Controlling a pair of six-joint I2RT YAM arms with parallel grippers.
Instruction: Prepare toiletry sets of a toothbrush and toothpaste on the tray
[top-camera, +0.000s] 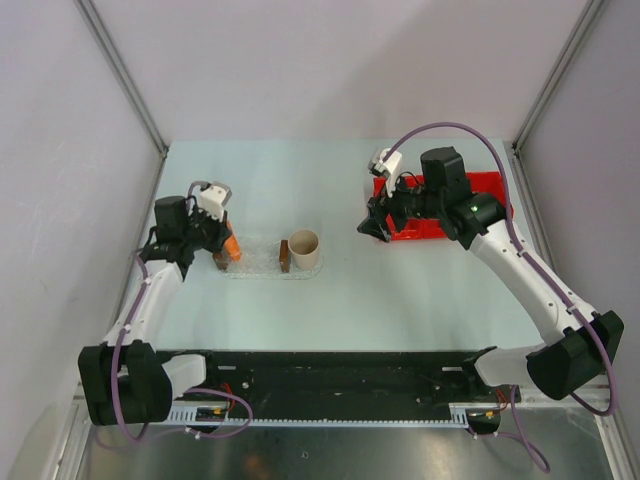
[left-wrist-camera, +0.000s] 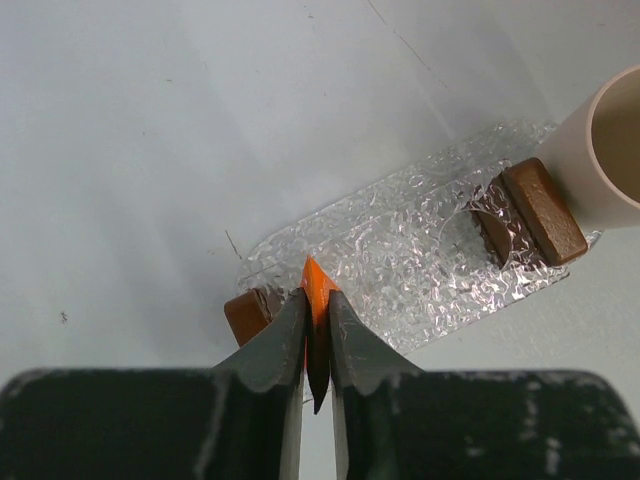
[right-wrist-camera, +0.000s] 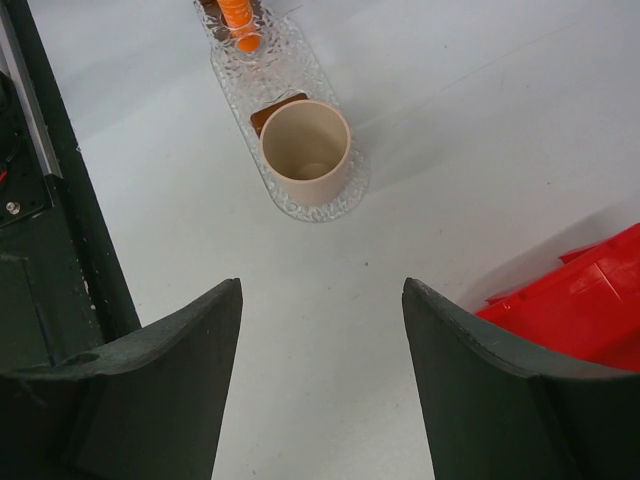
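Note:
The orange toothpaste (left-wrist-camera: 318, 282) tube stands nearly upright between the fingers of my left gripper (left-wrist-camera: 318, 300), which is shut on it. Its tip is over the left end of the clear bumpy tray (left-wrist-camera: 420, 250), beside a brown block (left-wrist-camera: 247, 312). From above, the left gripper (top-camera: 224, 243) and the orange toothpaste (top-camera: 232, 248) sit at the tray (top-camera: 258, 268)'s left end. My right gripper (top-camera: 375, 228) hangs open and empty by the red bin, well right of the tray. In the right wrist view, the right gripper (right-wrist-camera: 322, 290) is above bare table. The toothbrush is out of view.
A beige cup (top-camera: 304, 249) stands on the tray's right end next to a second brown block (left-wrist-camera: 543, 210). The red divided bin (top-camera: 480, 190) sits at the back right, under the right arm. The cup (right-wrist-camera: 305, 150) and the tray (right-wrist-camera: 330, 205) lie ahead of the right gripper.

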